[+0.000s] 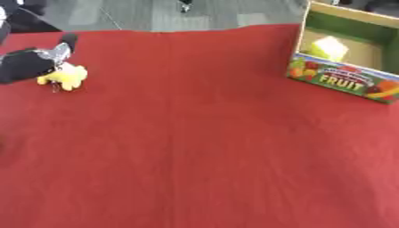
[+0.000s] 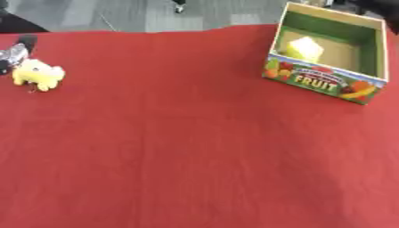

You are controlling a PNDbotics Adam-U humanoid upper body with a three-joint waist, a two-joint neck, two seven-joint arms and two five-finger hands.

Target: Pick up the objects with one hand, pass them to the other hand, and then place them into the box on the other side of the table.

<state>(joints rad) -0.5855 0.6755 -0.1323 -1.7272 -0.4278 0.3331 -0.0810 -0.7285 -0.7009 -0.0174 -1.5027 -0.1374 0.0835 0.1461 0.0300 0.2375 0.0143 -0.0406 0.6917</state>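
Left hand point(image 1: 31, 62) at yellow toy point(image 2: 37, 75), grip unclear; box point(image 2: 327, 82) whole only in right eye view.

A red cloth point(image 1: 195, 147) lies before me, covering the whole table from near edge to far; a faint crease runs down its middle from the far edge toward me; its far edge is slightly uneven. Beyond it I see a grey floor point(image 2: 117, 13) with paler stripes; something dark shows at the top left corner of the left eye view, and a small dark shape stands on the floor near top centre; what they are I cannot tell.
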